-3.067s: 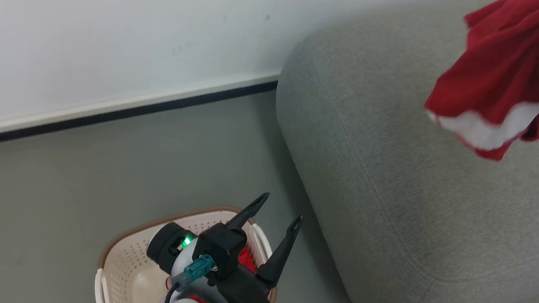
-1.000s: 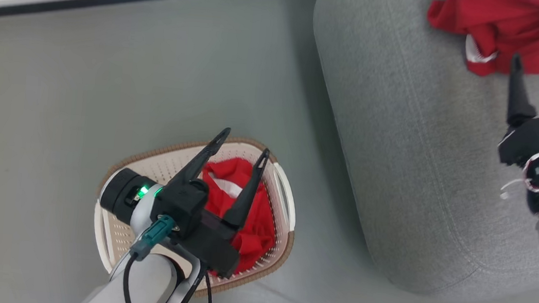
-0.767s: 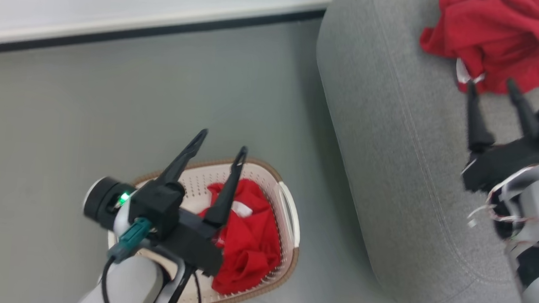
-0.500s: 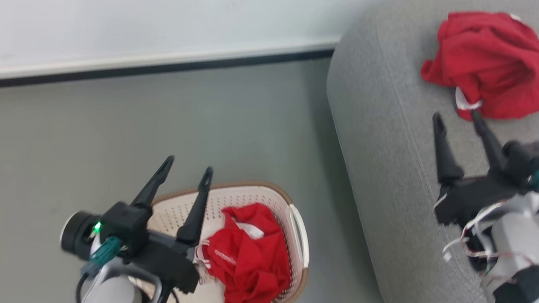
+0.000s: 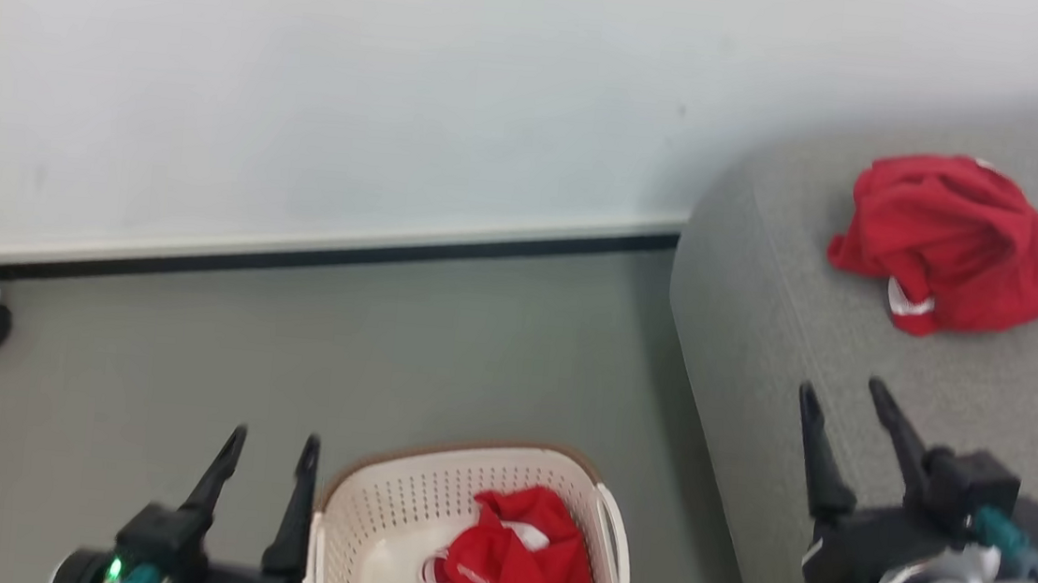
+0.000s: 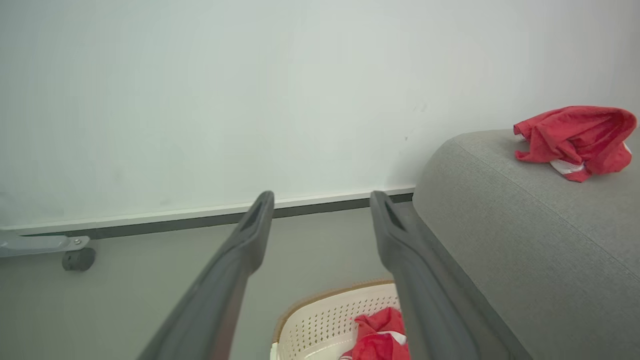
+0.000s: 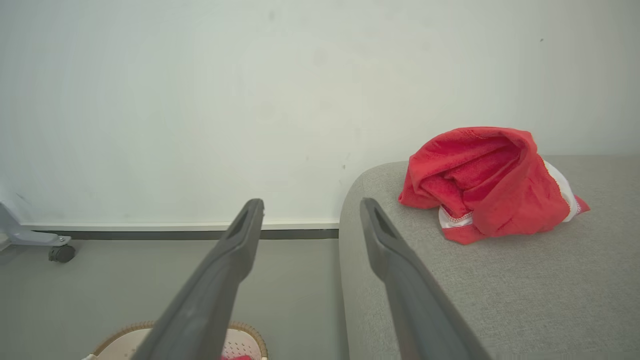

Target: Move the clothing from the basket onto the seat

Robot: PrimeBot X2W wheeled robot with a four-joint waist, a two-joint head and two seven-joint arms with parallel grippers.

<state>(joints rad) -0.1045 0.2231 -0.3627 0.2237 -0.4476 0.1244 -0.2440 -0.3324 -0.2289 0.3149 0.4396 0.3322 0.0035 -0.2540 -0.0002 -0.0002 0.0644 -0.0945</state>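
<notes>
Head view: one red garment (image 5: 956, 240) on the grey sofa (image 5: 756, 378), more red clothing (image 5: 518, 569) in the laundry basket (image 5: 467, 454).
At 7 o'clock your left gripper (image 5: 273, 444) is parted and empty beside the basket; at 4 o'clock your right gripper (image 5: 841, 391), parted and empty, overlaps the sofa's edge. Left wrist view: jaws spread, basket at 6 o'clock, garment at 2 o'clock. Right wrist view: jaws spread, garment on the sofa at 3 o'clock.
</notes>
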